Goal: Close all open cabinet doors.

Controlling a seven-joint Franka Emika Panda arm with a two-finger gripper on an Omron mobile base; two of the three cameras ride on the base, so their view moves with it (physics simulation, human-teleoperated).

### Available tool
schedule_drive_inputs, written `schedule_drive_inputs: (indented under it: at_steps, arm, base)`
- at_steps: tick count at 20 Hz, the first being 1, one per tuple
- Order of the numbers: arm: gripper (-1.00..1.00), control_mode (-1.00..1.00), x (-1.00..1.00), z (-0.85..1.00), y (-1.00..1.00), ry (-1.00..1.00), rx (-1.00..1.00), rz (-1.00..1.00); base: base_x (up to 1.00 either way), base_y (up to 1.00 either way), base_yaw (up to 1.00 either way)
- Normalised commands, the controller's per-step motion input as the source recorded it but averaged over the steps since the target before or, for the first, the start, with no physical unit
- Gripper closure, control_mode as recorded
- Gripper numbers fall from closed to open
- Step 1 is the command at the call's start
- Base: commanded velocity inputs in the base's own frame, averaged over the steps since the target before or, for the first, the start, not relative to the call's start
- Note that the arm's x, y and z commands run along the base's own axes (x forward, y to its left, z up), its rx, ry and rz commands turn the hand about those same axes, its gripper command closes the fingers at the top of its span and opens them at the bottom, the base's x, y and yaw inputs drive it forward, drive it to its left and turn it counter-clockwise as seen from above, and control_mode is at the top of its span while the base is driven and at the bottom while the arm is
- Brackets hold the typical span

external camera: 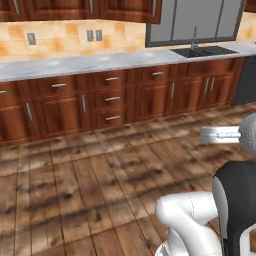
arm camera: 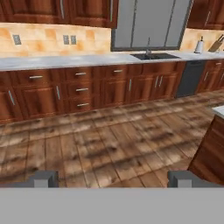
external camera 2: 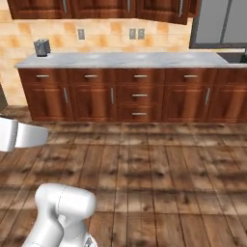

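Your fingers [arm camera: 43, 178] are sitting spread wide at the bottom of the hand view, released and gripping nothing, with bare wooden floor [arm camera: 109, 140] showing between them. You are looking across that floor at the kitchen wall, well apart from any cabinet.

The step in hand, as I am judging it, is the approach: nothing is being touched, and the base is standing far back from the work. The lower cabinet doors [external camera: 62, 115] under the counter [external camera: 75, 64] are all appearing flush with their frames. The upper door [external camera 2: 166, 10] just left of the window [arm camera: 148, 24] is seeming to stand out from its row, its lower edge slanting across the window frame, though I am not able to say for certain that it is ajar. If it is, you are needing to drive in toward the counter, raise the arm high, and press the door's face back toward its frame.

The counter is running pale and mottled along the wall, carrying a dark sink [arm camera: 155, 56] below the window. A stack of drawers [external camera 2: 140, 95] is sitting mid-run, a dark panel [arm camera: 190, 76] is standing right of the sink, and a small grey appliance [external camera 2: 42, 47] is resting at the counter's far left end
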Motion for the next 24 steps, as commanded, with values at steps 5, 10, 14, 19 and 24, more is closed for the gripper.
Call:
schedule_drive_inputs:
  at_steps: [5, 10, 14, 19, 24]
  arm:
    - [-1.0, 1.0, 0.0, 0.0, 0.0, 0.0, 0.0, 0.0]
    - [-1.0, 1.0, 0.0, 0.0, 0.0, 0.0, 0.0, 0.0]
    - [-1.0, 1.0, 0.0, 0.0, 0.0, 0.0, 0.0, 0.0]
    - [-1.0, 1.0, 0.0, 0.0, 0.0, 0.0, 0.0, 0.0]
    - [-1.0, 1.0, 0.0, 0.0, 0.0, 0.0, 0.0, 0.0]
  base:
    - [1.0, -0.03, 0.39]
    - [1.0, -0.25, 0.12]
    - [1.0, -0.35, 0.1]
    - [1.0, -0.61, 0.16]
    - [1.0, -0.73, 0.23]
